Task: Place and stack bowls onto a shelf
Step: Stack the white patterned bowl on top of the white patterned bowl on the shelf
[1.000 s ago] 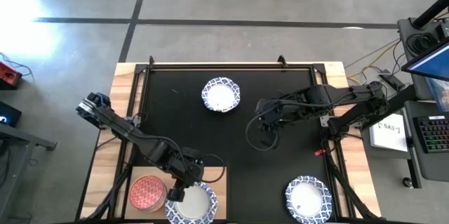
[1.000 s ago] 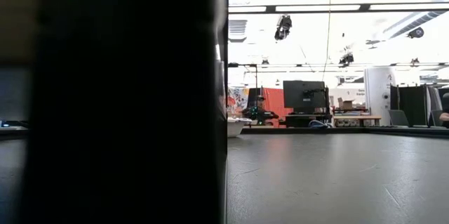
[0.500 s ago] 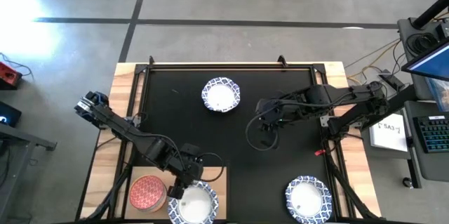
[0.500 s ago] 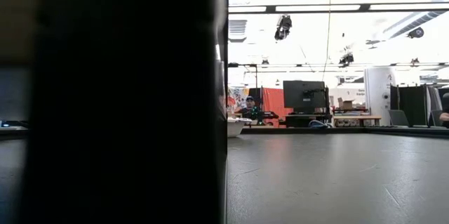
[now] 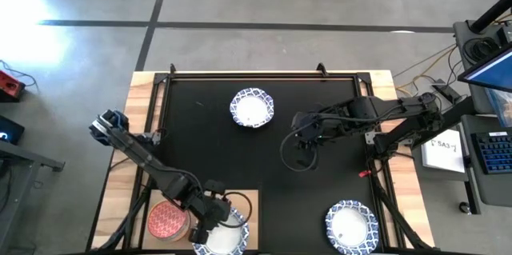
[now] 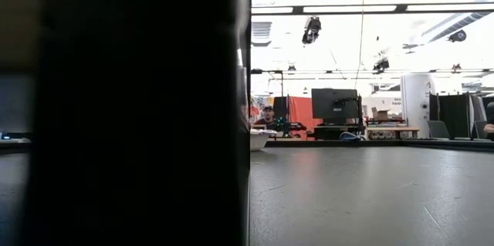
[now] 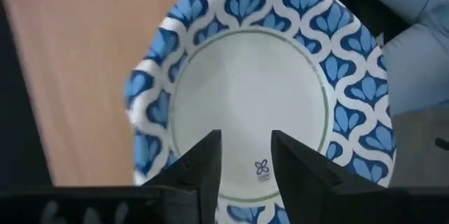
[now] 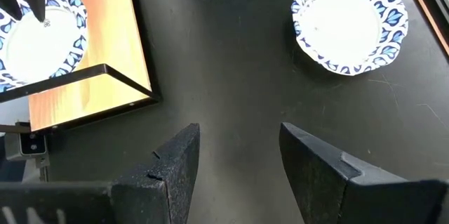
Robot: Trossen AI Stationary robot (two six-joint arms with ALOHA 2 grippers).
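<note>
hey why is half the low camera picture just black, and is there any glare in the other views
Low view: something dark right against the lens blocks the left half; bright ceiling lights wash out the room beyond. High view: a sunlit patch glares on the floor at far left. Left wrist view: the blue-rimmed bowl looks evenly lit.

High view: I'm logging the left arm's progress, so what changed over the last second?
The left gripper drew back toward the near table edge, over the white and blue bowl on the shelf; its fingers stand apart. The right gripper, red bowl and two bowls on the mat stayed put.
</note>
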